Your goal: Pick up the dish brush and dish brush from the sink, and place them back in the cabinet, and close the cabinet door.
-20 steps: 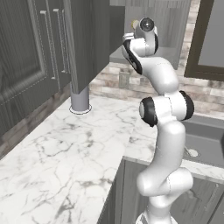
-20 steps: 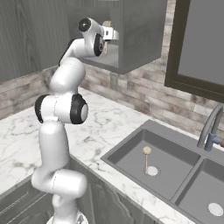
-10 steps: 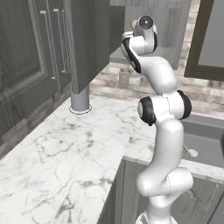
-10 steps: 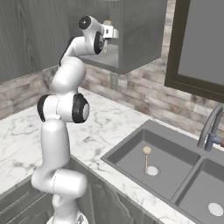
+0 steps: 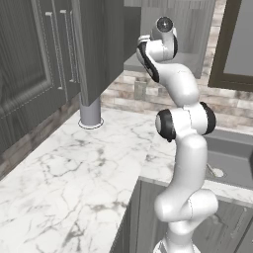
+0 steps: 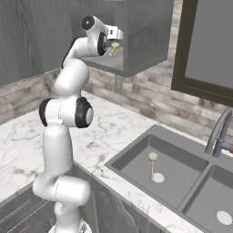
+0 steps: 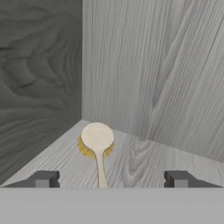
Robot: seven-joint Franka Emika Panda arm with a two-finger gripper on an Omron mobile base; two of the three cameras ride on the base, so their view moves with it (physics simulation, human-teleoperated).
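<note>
One dish brush [image 7: 97, 139], with a round cream head and thin wooden handle, lies on the grey shelf of the cabinet [image 7: 144, 162] near its back corner. My gripper [image 7: 111, 179] is open, its fingertips [image 7: 43, 178] wide apart on either side of the handle and not touching it. In the right base view the gripper [image 6: 116, 40] reaches into the cabinet [image 6: 145, 41] beside that brush [image 6: 115, 46]. A second dish brush [image 6: 152, 164] rests in the left basin of the sink [image 6: 132, 157]. The cabinet door [image 5: 96, 49] stands open.
A tall curved tap [image 6: 217, 132] rises behind the sink and a dark-framed window [image 6: 209, 45] hangs above it. A grey cylinder [image 5: 90, 111] stands on the marble counter [image 5: 74, 173] under the open door. Darker tall cabinets [image 5: 34, 59] line the left.
The jaws have gone from shut on the brush to wide open; the brush now lies free on the shelf. The arm has barely moved.
</note>
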